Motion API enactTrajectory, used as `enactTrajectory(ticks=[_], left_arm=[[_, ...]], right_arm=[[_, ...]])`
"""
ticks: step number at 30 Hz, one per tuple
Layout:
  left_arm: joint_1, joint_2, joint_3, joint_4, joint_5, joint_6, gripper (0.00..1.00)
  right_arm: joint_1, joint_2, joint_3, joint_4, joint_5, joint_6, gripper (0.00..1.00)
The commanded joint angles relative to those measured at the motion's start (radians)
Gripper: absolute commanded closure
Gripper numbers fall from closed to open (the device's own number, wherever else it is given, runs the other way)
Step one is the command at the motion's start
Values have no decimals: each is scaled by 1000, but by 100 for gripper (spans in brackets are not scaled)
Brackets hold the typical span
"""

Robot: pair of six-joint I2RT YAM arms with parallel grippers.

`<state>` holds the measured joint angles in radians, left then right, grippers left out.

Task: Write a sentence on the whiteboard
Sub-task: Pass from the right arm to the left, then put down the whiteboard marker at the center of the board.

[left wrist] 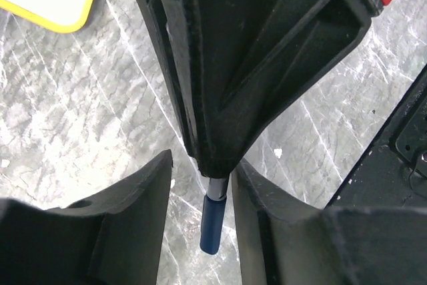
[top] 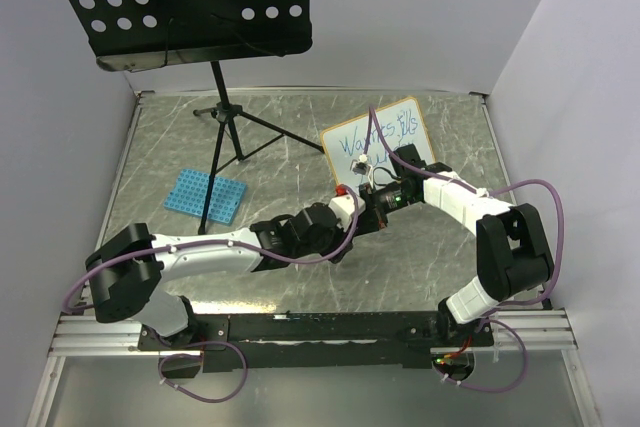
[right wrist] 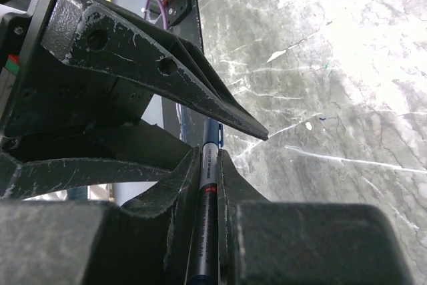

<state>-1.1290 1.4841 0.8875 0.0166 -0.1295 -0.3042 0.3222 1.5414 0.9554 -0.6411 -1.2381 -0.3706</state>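
The whiteboard [top: 385, 147] stands tilted at the back right of the table, and its yellow-framed corner [left wrist: 75, 26] shows in the left wrist view. The sentence [top: 375, 139] is on it in blue handwriting. In front of the board my right gripper [right wrist: 208, 158] is shut on a grey marker [right wrist: 205, 211] with a blue cap [left wrist: 212, 221]. My left gripper [left wrist: 202, 181] meets it from the left. Its jaws stand apart on either side of the cap, with a clear gap on the left side. In the top view both grippers, left [top: 345, 210] and right [top: 375, 195], are close together.
A black perforated music stand [top: 180, 2] on a tripod [top: 225, 112] rises at the back left. A blue perforated rack [top: 204, 193] lies by its legs. The arms' base rail [top: 310, 327] runs along the near edge.
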Motion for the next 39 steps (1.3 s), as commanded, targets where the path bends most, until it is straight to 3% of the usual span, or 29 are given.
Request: enactTrajectory(ticks=[1,4,8,10,13,16,17,20,22,23,24,34,39], left_arm=[[-9,-8,36,-9,-2,4,59],[-9,-11,37,-14,11,2,70],[-9,-10,30,-14,30,-1,99],[-9,-11,21,-14,37,-3,99],[-9,-31,-4,-1,44,-10,99],[-9,-63,-38,14,45,-19,99],[-9,-73,-47,17,45,-22,99],[-9,-113,-90,31,50,-41,99],[-9,-140,-127,43,56,-56,99],[-9,-151,-137,46,57,-64,99],[-9,-160,-162,49,57,-70,99],[18,-379,-350,124,-34,-219,99],[182,-439,-420,152,-2,-326,99]], right_arm=[[-8,-3,19,17,-14,-4,100],[-11,-6,16,24,-12,1,100],[-14,-1,16,20,-17,-4,100],[-12,-4,19,11,-20,-19,99],[-17,-17,19,3,-29,-30,87],[-26,-21,23,-11,-27,-43,64],[-26,-24,26,-12,-26,-45,46],[-43,-49,36,-32,-14,-65,24],[-52,-78,39,-32,-3,-65,16],[-69,-89,37,-29,-1,-64,3],[-78,-107,37,-31,-3,-64,0],[-202,-247,28,-28,23,-60,0],[-227,-320,6,-2,54,-48,0]])
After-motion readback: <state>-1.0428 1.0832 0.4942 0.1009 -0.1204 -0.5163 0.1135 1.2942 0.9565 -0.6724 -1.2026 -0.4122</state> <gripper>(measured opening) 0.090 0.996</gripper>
